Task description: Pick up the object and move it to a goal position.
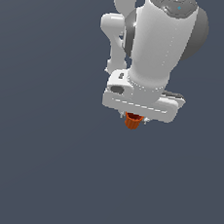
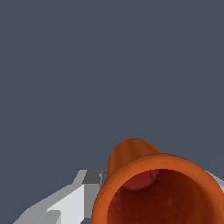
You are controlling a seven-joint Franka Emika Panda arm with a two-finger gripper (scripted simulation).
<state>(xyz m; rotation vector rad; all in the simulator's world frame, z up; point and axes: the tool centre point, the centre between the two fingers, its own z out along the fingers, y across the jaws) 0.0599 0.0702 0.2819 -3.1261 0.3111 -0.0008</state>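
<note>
Cup [image 1: 132, 121] is sitting just under the white gripper [image 1: 133, 117], a bit right of the frame's middle, and the fingers [image 2: 65, 201] are squeezing it. Carrying looks like the step now. Next, I think, comes moving it gently to the goal, which isn't showing.

Plain dark slate-blue backdrop [image 1: 35, 164], flat even light, no visible seams

I've got the white arm [image 1: 157, 45] pointing straight down, wrist approx vertical. Gripper [image 1: 132, 117] fingers mostly hidden under the hand; they look closed on the orange cup [image 1: 132, 121], one finger [image 2: 72, 199] visible beside it.
</note>
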